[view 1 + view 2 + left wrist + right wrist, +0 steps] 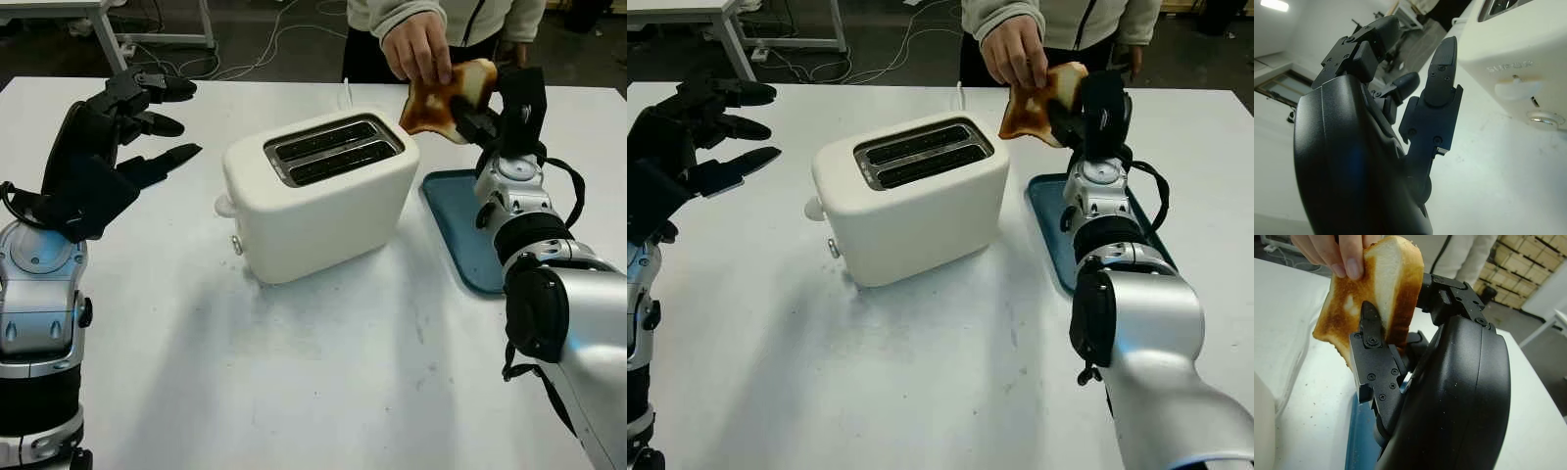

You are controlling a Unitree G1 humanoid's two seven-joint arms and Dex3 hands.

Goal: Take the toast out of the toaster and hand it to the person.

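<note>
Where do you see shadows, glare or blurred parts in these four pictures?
Left eye view: a soft shadow lies on the table in front of the toaster. Left wrist view: a bright ceiling light glares, and the left hand has a bluish sheen. Right wrist view: the toast is sharp; the boxes behind are soft.

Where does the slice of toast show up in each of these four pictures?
Left eye view: toast upper right, above the tray.
Right eye view: top, right of centre.
Left wrist view: not in it.
Right wrist view: upper left, pinched by the right hand.
Shared landmark: the white toaster.
</note>
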